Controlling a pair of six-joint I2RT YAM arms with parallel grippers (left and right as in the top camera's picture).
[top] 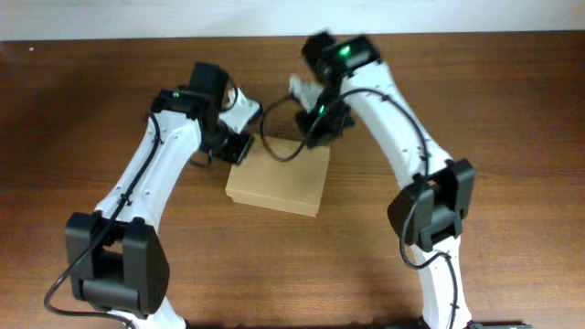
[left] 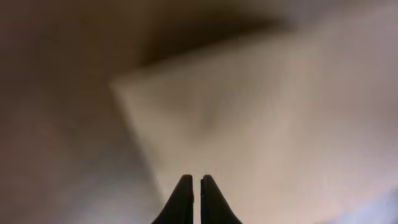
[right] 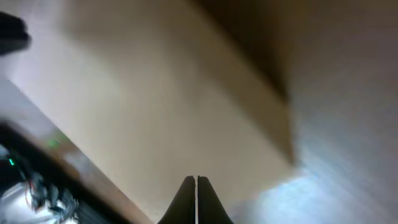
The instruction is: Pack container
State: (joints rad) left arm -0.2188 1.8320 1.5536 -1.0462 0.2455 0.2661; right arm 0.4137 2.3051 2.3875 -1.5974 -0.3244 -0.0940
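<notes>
Cardboard filled most of what you had to look at: the container (top: 279, 178) lay closed on the wooden table (top: 512, 110), flap lid down, with both arms bent over its far edge. A black cable (top: 266, 137) looped across the container's far side between the two wrists. Overhead, the arms' own housings hid the fingertips, so you could not tell whether either claw touched the lid. Both wrist views were heavily blurred. Even so, the left gripper (left: 195, 182) showed its fingers drawn together with only a hairline slit and nothing between them, poised above a corner of the container. The right gripper (right: 196, 182) was likewise closed and empty above the lid near a long edge. Only that view caught blurred hardware with a green light (right: 11, 162) beyond the container.
</notes>
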